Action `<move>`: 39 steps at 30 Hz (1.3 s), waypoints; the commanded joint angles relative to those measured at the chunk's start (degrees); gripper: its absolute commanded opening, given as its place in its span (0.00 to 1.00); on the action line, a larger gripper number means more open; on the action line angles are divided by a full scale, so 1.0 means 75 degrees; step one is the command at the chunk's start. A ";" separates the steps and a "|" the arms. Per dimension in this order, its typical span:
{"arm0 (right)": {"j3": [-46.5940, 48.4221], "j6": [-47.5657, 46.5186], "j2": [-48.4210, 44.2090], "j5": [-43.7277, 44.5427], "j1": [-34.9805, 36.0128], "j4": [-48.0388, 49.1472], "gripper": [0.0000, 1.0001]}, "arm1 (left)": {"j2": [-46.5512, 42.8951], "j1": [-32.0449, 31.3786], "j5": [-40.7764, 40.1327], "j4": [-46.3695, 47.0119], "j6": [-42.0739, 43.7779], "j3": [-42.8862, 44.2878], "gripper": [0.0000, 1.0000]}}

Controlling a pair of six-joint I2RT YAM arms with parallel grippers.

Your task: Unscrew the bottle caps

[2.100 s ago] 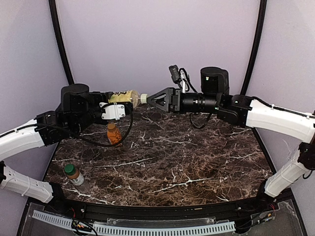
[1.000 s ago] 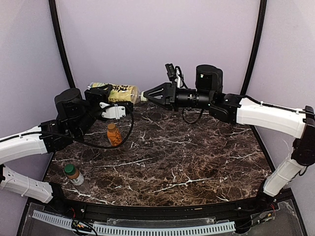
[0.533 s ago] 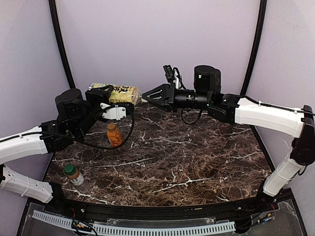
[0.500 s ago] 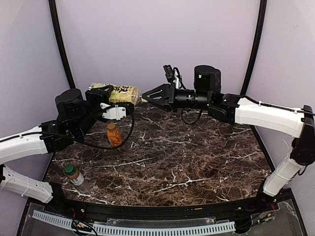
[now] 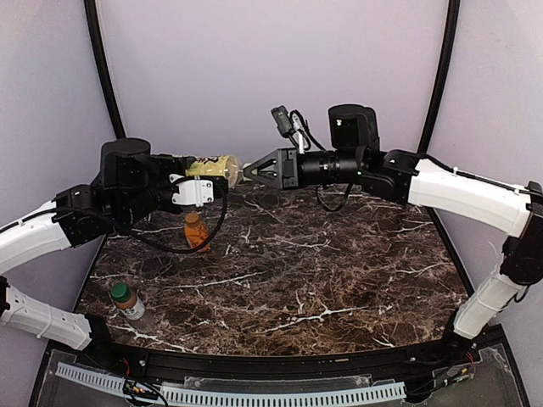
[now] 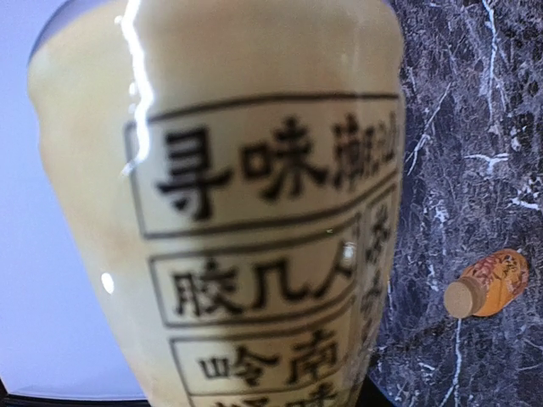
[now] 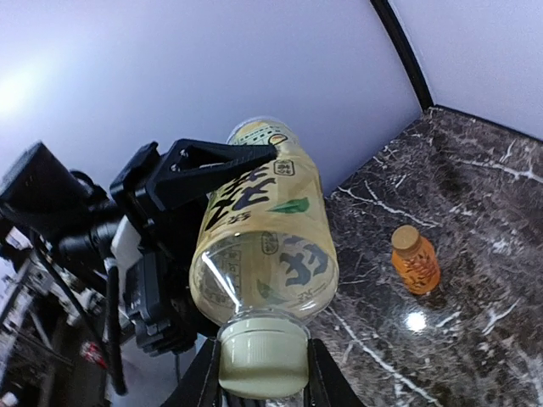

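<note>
The tall yellow-labelled bottle (image 5: 212, 165) lies level in the air above the back of the table. My left gripper (image 5: 193, 170) is shut on its body. That body fills the left wrist view as the bottle (image 6: 254, 212), hiding the fingers. Its pale cap (image 7: 263, 352) points right, and my right gripper (image 7: 263, 373) is shut on it, one finger on each side. The short orange bottle (image 5: 196, 231) stands upright on the table below, cap on. A small clear bottle (image 5: 127, 301) with a green cap and white label stands near the front left.
The dark marble table (image 5: 339, 271) ends at a black front rail (image 5: 271, 365). Purple walls and two black poles (image 5: 106, 76) enclose the back. The orange bottle (image 7: 416, 259) also shows to the right of the held bottle.
The left arm has brought the held bottle level. The right wrist has rolled, and its jaws have closed on the cap.
</note>
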 commanded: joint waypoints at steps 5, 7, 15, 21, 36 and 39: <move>0.1250 -0.7412 -0.0107 0.0429 0.1338 -0.2022 0.00 | 0.0484 -0.0059 0.3346 -0.5917 -0.3122 0.1893 0.25; 0.1460 -0.8518 0.0002 0.0752 0.1559 -0.2396 0.00 | 0.0617 -0.0067 0.4017 -0.6414 -0.3408 0.2312 0.25; 0.1235 -1.1686 -0.0153 0.1928 0.2036 -0.2717 0.00 | 0.0838 -0.0065 0.5084 -0.7075 -0.3621 0.2866 0.25; 0.1178 -1.1961 -0.0225 0.2432 0.2141 -0.2654 0.00 | 0.0868 -0.0059 0.4895 -0.6904 -0.3654 0.2885 0.25; 0.0324 -0.7758 -0.1486 0.1945 0.1962 -0.1428 0.99 | 0.0622 -0.0049 0.2868 -0.5135 -0.3657 0.2366 0.25; 0.0152 -0.5912 -0.1617 0.1820 0.1630 -0.1004 0.99 | 0.0581 -0.0052 0.2359 -0.4398 -0.3464 0.2064 0.25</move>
